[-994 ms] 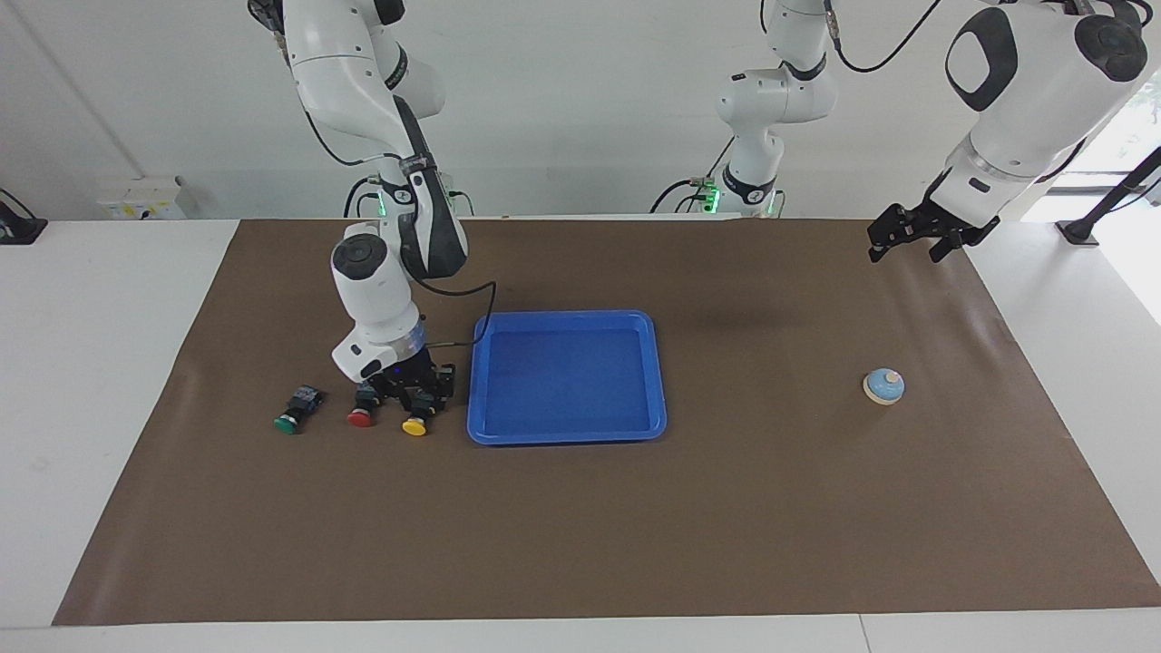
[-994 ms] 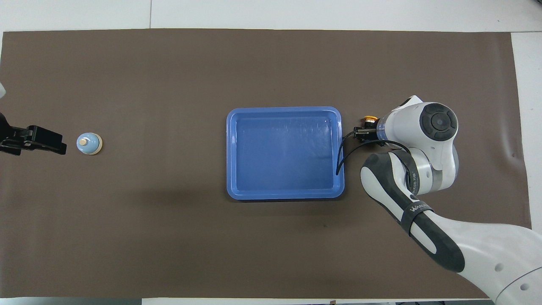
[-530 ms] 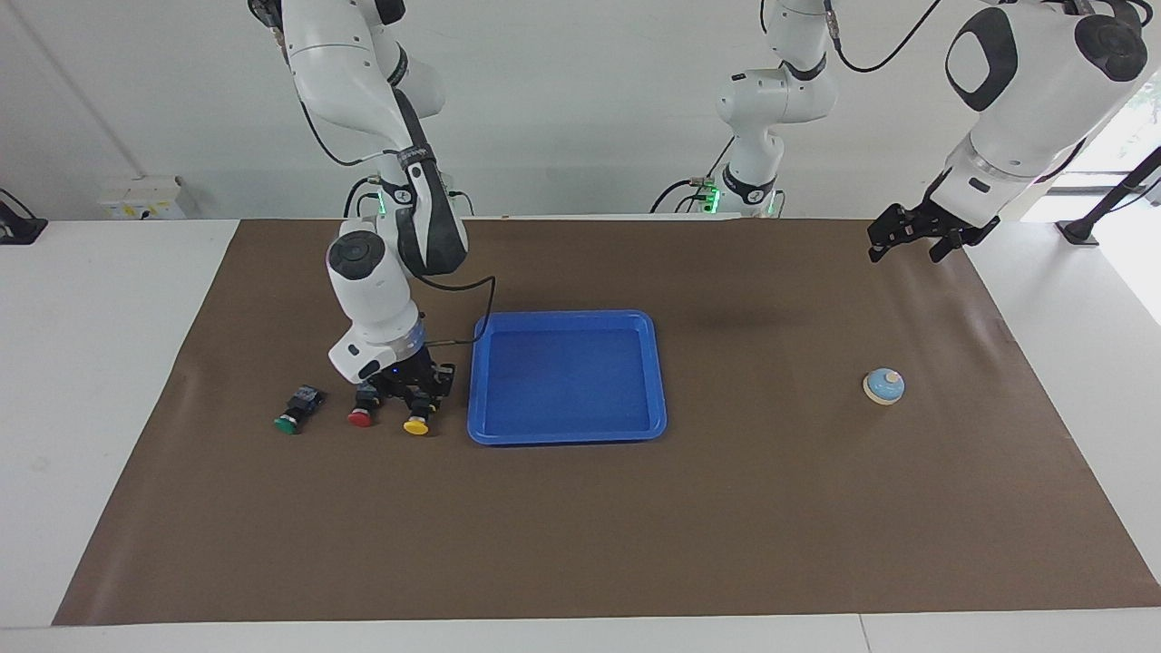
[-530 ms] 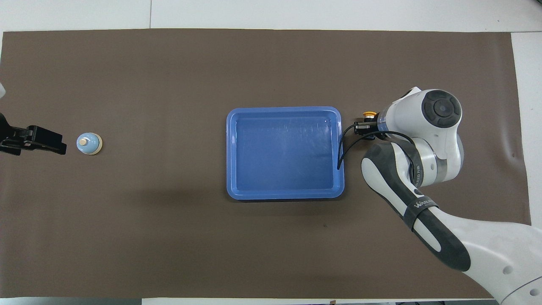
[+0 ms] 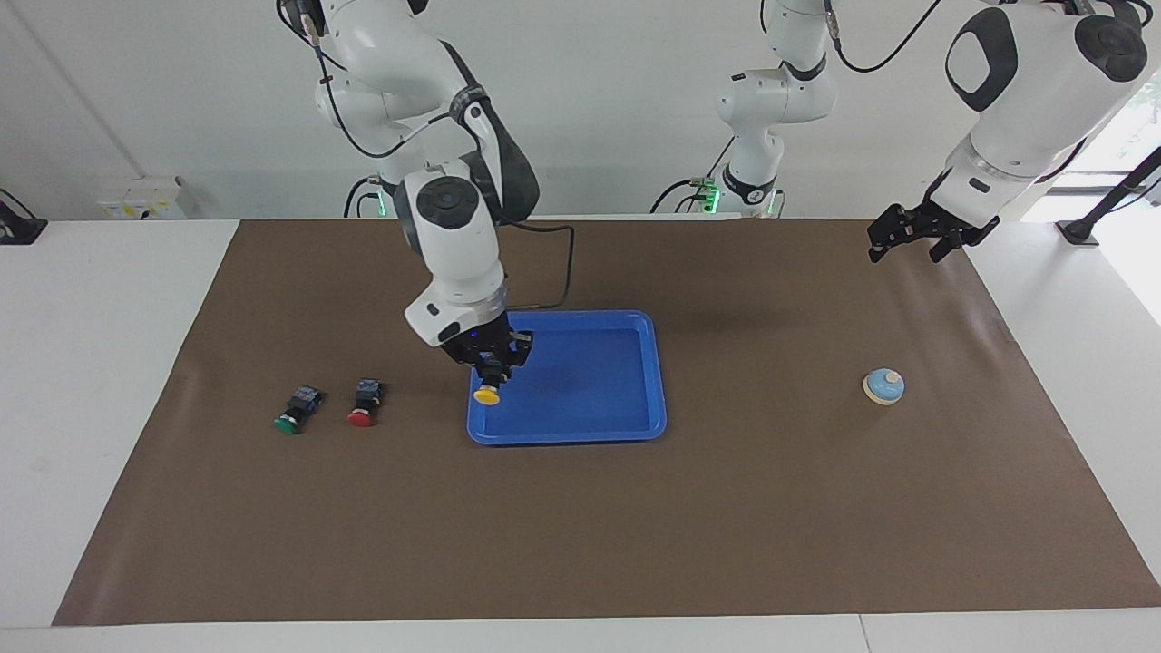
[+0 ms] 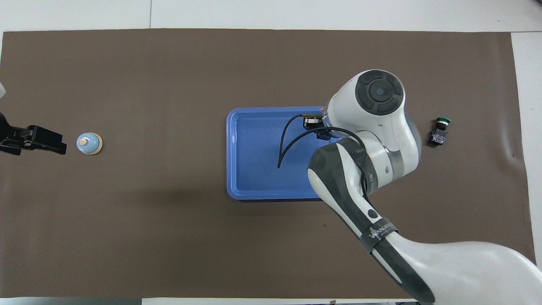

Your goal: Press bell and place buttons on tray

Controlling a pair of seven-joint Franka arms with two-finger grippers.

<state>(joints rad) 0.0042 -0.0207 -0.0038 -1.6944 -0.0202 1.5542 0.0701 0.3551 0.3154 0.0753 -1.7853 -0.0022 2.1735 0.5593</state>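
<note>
right gripper [image 5: 491,370]: closed on the yellow button [image 5: 487,395], held above the blue tray [image 5: 635,426] near its edge toward the right arm's end.
left gripper [image 5: 907,241]: waiting in the air near the bell [image 5: 883,385]; you cannot tell its fingers.
other buttons: red button [image 5: 363,408] and green button [image 5: 295,414] on the mat beside the tray.
risk: if you release here, the button may clip the rim and roll out.

The blue tray [image 5: 635,426] lies flat mid-tabletop. The yellow button [image 5: 488,393] hangs tilted, cap down, in the right end effector [image 5: 491,365] over the tray's end toward the right arm. The red button [image 5: 363,405] and green button [image 5: 297,411] lie on their sides beside each other toward the right arm's end. The light-blue bell [image 5: 883,385] sits upright toward the left arm's end.
</note>
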